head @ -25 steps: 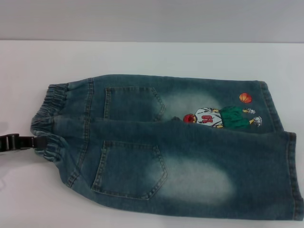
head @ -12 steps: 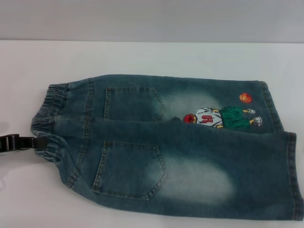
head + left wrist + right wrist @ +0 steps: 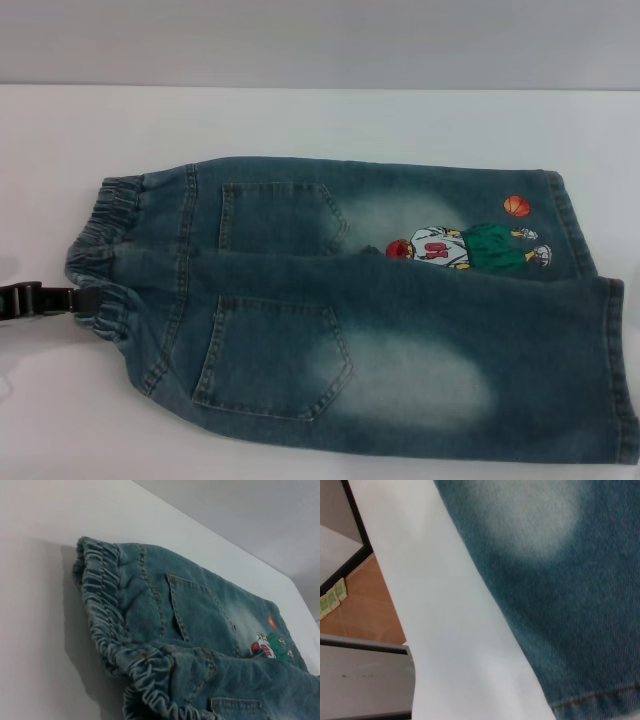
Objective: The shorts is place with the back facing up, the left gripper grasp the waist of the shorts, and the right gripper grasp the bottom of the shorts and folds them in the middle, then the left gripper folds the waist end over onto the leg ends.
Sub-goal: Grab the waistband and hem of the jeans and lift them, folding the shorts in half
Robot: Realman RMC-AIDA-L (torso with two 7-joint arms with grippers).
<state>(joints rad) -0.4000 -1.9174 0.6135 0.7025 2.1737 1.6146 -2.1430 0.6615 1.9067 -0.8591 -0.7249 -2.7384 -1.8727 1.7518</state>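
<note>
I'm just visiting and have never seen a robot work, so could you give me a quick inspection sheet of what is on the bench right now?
Surface: white table, bare around the garment.
Job's things: denim shorts lying flat, back pockets up, elastic waist toward the robot's left, leg hems toward its right; a cartoon basketball player print on the far leg. Not yet folded.
Clutter: nothing seen.
Grippers: left gripper sits low at the near corner of the waist, its black tip reaching the elastic. Right gripper is not seen in the head view; its wrist camera looks down on the near leg's hem and the table edge.
Cables: nothing seen.
Surroundings: grey wall behind; brown floor beside the table.
</note>
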